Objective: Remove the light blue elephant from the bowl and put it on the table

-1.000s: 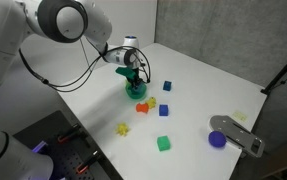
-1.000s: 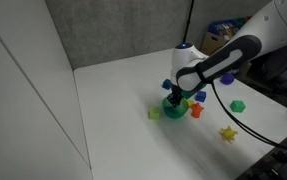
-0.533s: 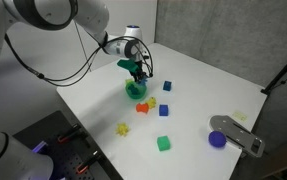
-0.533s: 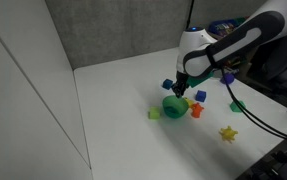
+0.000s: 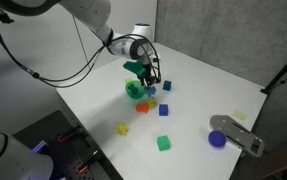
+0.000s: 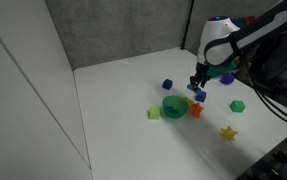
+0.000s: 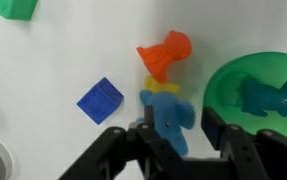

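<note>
Table (image 5: 198,95) white, smooth; grey wall (image 5: 218,30) behind.

I see an orange toy (image 7: 165,52) just beside a yellow piece (image 7: 159,86), a blue cube (image 7: 100,100) nearby, a purple round piece (image 5: 217,139) well apart.

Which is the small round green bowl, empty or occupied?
Occupied: the wrist view shows a bluish toy figure lying inside the small round green bowl. The gripper has just let go of another blue toy outside it.
</note>
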Motion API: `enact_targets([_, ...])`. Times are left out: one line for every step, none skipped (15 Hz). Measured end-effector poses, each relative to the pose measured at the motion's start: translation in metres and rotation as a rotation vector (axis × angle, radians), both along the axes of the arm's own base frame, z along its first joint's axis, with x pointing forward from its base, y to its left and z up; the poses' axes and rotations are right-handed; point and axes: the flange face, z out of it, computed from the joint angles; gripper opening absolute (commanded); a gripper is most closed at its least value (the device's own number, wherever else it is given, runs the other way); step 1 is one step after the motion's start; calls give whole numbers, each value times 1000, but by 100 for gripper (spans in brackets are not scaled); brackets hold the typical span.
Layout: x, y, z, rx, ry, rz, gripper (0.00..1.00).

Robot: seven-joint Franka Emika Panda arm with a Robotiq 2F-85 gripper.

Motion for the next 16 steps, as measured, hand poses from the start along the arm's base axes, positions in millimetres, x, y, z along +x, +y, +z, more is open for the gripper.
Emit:
enact_targets([-3,-8,0,-3,4,-12,92])
enact_targets([-6,-14,1,-5,8,-21,99])
enact_targets([-9,-18,1,-7,11,-28,100])
enact_targets([-12,-20,2,-8,14,-32,100])
enact_targets([-15,-21,4,-7,15,-33,100])
enact_targets([-18,-21,7,-7,15,-33,100])
enact_targets([-21,-21,10,-5,15,-34,100])
enact_targets([-25,-20,15,-4,15,-33,100])
enact_targets([-31,-19,21,-2,17,-32,100])
enact_targets([-37,-17,27,0,24,-31,100])
enact_targets([-43,-15,34,2,36,-29,100])
enact_targets([-51,-13,43,3,49,-27,100])
enact_targets([-58,-11,53,3,64,-25,100])
enact_targets([-66,-8,62,4,78,-23,100])
enact_targets([-74,-6,73,5,90,-21,100])
enact_targets([-82,-3,83,7,96,-18,100])
